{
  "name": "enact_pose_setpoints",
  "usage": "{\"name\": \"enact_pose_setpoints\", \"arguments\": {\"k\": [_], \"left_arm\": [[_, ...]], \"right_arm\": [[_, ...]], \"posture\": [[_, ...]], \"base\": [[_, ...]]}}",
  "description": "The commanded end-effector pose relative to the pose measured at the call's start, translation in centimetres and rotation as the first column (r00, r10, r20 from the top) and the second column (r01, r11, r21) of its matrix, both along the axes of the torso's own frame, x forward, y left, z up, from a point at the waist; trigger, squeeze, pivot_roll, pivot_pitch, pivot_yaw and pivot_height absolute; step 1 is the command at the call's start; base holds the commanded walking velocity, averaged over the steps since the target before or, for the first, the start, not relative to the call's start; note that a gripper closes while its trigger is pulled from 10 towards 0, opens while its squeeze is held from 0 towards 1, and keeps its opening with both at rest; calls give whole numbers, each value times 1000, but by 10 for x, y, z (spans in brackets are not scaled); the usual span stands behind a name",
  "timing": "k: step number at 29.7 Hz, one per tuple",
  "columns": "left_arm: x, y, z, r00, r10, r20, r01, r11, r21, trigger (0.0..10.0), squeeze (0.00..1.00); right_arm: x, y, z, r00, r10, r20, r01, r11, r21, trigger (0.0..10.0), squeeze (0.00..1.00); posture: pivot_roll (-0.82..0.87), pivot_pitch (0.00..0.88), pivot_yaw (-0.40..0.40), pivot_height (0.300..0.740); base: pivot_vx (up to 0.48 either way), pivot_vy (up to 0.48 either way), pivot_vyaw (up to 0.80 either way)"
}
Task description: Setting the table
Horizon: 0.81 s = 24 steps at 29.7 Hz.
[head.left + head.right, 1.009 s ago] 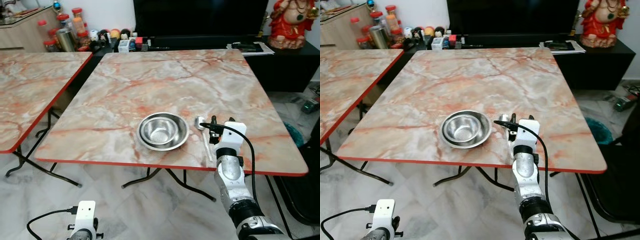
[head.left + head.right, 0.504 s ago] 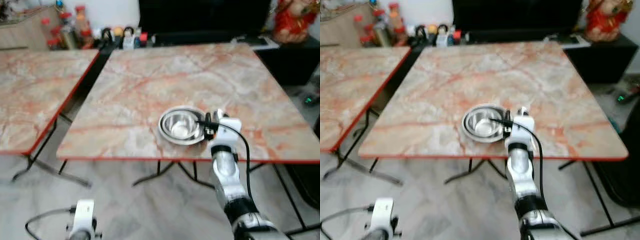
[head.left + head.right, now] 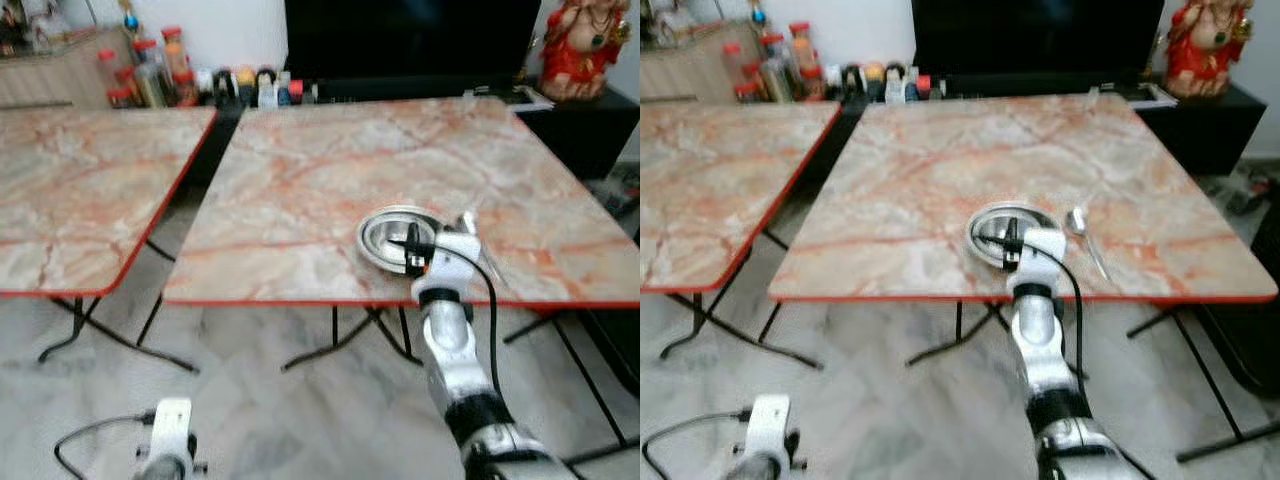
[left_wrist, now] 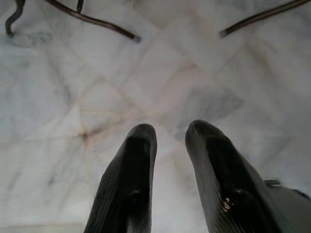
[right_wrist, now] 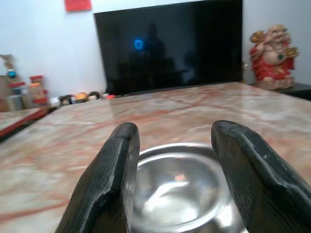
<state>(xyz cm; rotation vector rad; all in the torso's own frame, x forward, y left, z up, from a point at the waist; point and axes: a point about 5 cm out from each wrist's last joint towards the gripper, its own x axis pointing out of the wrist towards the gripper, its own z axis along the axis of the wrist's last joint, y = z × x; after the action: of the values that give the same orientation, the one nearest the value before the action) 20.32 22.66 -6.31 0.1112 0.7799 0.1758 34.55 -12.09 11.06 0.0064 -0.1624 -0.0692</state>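
A steel bowl point(image 3: 398, 232) sits near the front edge of the marble table point(image 3: 330, 170). A spoon point(image 3: 1085, 240) lies just to its right, handle toward the edge. My right gripper point(image 3: 412, 250) hovers at the bowl's near rim, well above the table. In the right wrist view this gripper point(image 5: 177, 128) is open, with the bowl point(image 5: 177, 187) just ahead between the fingers and nothing held. My left gripper point(image 4: 171, 133) hangs open above the floor, holding nothing.
A second marble table point(image 3: 80, 190) stands to the left, with a gap between the two. Behind are a black screen point(image 3: 400, 40), jars and bottles point(image 3: 150, 70) and a red statue point(image 3: 582, 45). Folding table legs point(image 3: 340, 340) stand on the tiled floor.
The camera has backed away and shifted, so the tables sit farther off. My right gripper has moved from above the spoon to the bowl's near rim. The spoon stays on the table.
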Motion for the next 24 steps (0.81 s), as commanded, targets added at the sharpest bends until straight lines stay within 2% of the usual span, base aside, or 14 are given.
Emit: {"name": "enact_pose_setpoints", "arguments": {"k": [1,13,24], "left_arm": [[2,-2,0,1000,17,3,-17,1000,-9,10000,0],[1,-3,0,1000,21,2,-21,1000,-14,10000,0],[2,-3,0,1000,20,2,-20,1000,-14,10000,0]], "right_arm": [[3,-4,4,1000,-2,5,2,1000,-11,10000,0],[2,0,-4,998,40,-41,-41,999,-22,10000,0],[2,0,-4,998,56,-41,-56,998,-23,10000,0]], "posture": [[24,0,63,740],[25,0,57,740],[21,0,59,740]], "base": [[0,368,0],[0,371,0],[0,373,0]]}}
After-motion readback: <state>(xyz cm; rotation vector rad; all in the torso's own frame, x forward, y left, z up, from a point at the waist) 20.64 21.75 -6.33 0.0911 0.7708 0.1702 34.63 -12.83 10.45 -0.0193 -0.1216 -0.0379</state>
